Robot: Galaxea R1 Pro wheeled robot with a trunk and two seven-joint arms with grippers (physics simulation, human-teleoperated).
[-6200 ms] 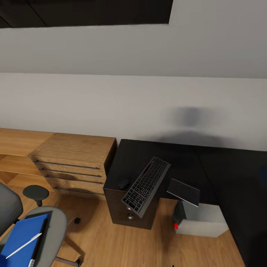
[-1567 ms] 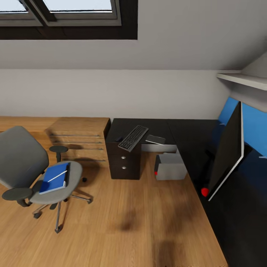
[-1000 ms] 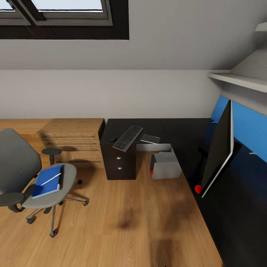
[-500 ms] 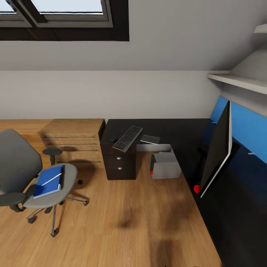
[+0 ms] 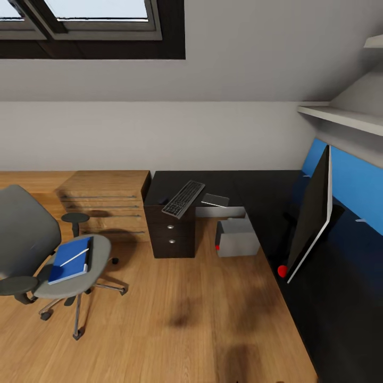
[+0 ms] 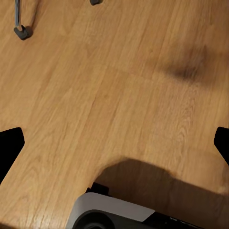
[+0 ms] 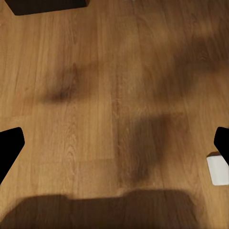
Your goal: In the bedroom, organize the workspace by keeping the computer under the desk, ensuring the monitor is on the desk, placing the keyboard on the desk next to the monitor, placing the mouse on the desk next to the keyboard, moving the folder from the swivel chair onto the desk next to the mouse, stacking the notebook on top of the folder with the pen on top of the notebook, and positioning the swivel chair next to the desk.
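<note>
The black desk (image 5: 255,183) runs along the back wall and down the right side. The keyboard (image 5: 183,198) lies slantwise on it, overhanging the drawer unit's front, with the mouse (image 5: 162,201) just to its left. To the keyboard's right the notebook (image 5: 215,200) lies at the desk edge. The monitor (image 5: 314,213) stands on the right wing. Under the desk sits the computer (image 5: 236,237). The swivel chair (image 5: 32,239) at the left carries the folder (image 5: 66,263) with the pen (image 5: 73,257) on it. My left gripper (image 6: 114,148) and right gripper (image 7: 114,145) hang open over bare floor.
A light wooden drawer chest (image 5: 106,199) stands against the wall left of the desk. A shelf (image 5: 340,114) juts out above the blue back panel (image 5: 359,191). One chair caster (image 6: 21,32) and my own base (image 6: 119,214) show near the left gripper. Wooden floor lies between chair and desk.
The camera has backed away from the desk since the earliest frame, bringing the monitor into view. In the last half second almost nothing shifts.
</note>
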